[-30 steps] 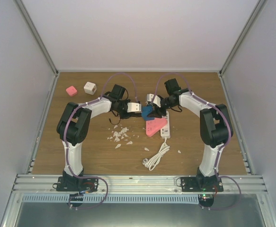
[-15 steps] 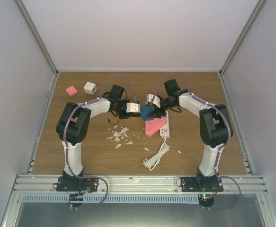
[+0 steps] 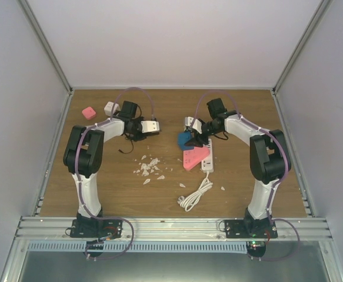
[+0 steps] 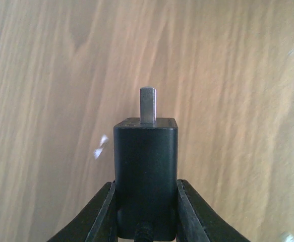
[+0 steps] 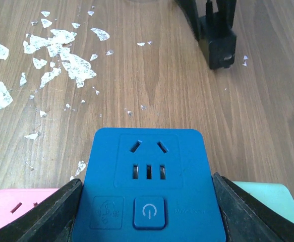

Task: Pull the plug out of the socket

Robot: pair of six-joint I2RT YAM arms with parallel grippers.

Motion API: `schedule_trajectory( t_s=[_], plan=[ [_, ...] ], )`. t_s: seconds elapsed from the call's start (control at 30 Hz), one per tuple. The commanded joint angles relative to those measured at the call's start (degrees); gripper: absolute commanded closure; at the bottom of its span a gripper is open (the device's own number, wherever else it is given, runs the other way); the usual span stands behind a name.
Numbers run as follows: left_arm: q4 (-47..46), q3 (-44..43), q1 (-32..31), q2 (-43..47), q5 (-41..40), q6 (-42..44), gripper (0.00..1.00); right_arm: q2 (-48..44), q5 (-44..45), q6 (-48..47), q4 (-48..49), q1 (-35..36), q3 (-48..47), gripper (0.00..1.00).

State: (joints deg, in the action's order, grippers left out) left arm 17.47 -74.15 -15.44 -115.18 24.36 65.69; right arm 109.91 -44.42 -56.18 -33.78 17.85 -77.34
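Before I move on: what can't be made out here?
Left wrist: rear of the plug, cut off by the bottom edge; anything behind its one visible prong.
Top external: plug too small to find.
Right wrist: near edge of the socket, cut off at the bottom; teal item beside it, mostly behind the right gripper.

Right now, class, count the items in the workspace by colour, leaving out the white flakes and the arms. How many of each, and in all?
Blue: 1, the socket
Pink: 2, the triangular adapter and the small cube
White: 2, the cube adapter and the power strip
Black: 1, the plug
Teal: 1, a piece partly hidden by the socket
Total: 7
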Motion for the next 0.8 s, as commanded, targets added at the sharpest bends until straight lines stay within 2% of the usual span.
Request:
schedule_trajectory(
  t_s=[0.0, 0.1, 0.27, 0.43, 0.57, 0.77],
  plan=[
    [4.67, 2.23, 1.67, -2.26, -7.81, 1.30, 0.80, -1.38, -0.73, -1.11, -2.60, -0.47, 0.79, 0.71],
    [4.81, 2.04, 2.11, -1.37, -6.29, 0.59, 0.80, -1.45, -0.92, -1.08, -2.56, -0.53, 0.92, 0.67],
    [6.10, 1.52, 2.08, 1.60, -1.43, -0.62, 0.80, -1.84, -1.70, -1.00, -2.34, -0.40, 0.79, 0.55],
    [7.77, -0.05, 2.12, 4.28, 2.35, -4.36, 0.80, -2.23, -2.28, -0.62, -2.10, -0.05, 0.54, 0.37],
    [8.35, -0.42, 2.09, 6.50, 3.69, -6.09, 0.79, -2.26, -2.56, -0.17, -1.90, 0.34, 0.22, 0.27],
    [9.23, -1.44, 2.46, 8.53, 3.73, -8.12, 0.79, -2.28, -3.27, 0.73, -1.81, 1.05, -0.91, 0.18]
  ],
)
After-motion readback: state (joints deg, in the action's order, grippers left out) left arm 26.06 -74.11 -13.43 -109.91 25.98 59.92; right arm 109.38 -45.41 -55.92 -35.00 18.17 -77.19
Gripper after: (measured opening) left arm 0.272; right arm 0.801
